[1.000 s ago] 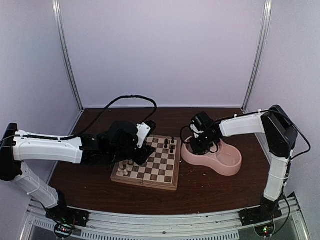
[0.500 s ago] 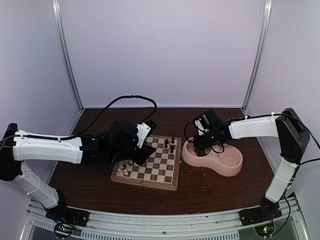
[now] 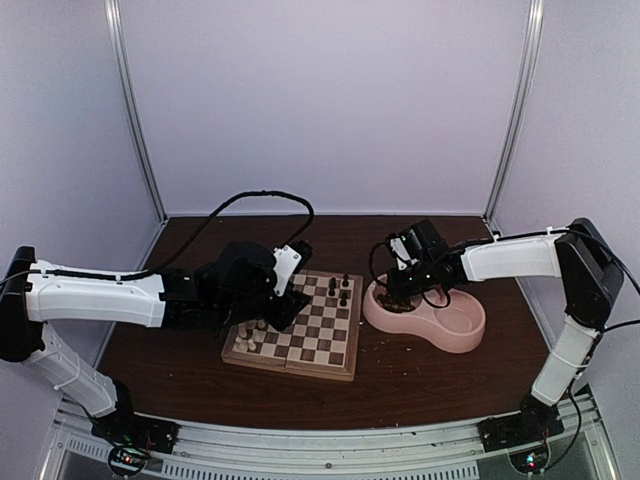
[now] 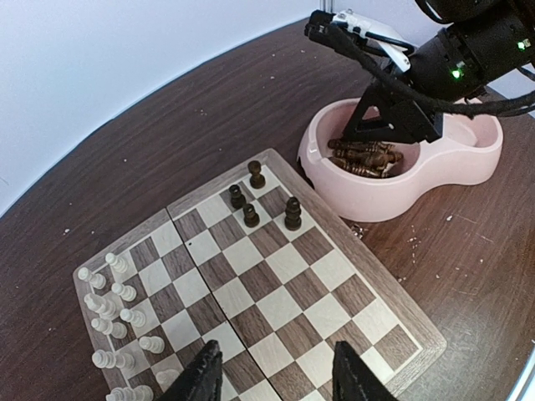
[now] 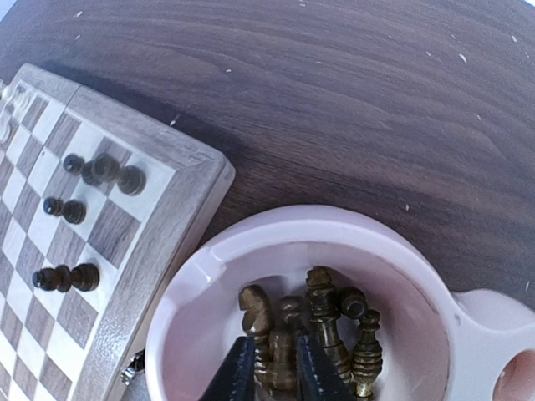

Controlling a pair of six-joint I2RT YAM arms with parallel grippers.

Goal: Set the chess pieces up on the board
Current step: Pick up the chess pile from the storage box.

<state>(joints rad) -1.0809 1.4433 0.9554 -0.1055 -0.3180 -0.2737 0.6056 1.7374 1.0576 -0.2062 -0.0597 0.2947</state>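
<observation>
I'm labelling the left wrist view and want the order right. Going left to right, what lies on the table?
Cream chess pieces on the board → dark chess pieces standing on it → pink double bowl holding more dark pieces.

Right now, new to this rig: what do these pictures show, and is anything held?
Two white-and-black robot arms stand at the near edge of a dark brown table. One picture looks down from above and behind; the other two come from wrist cameras. On it: a square checkered wooden chessboard and a pink double bowl. Cream pieces and a few dark brown ones stand on the board. The left gripper hangs open over it, empty. The right gripper sits nearly closed among dark pieces in the bowl; whether one is gripped, I cannot tell.
</observation>
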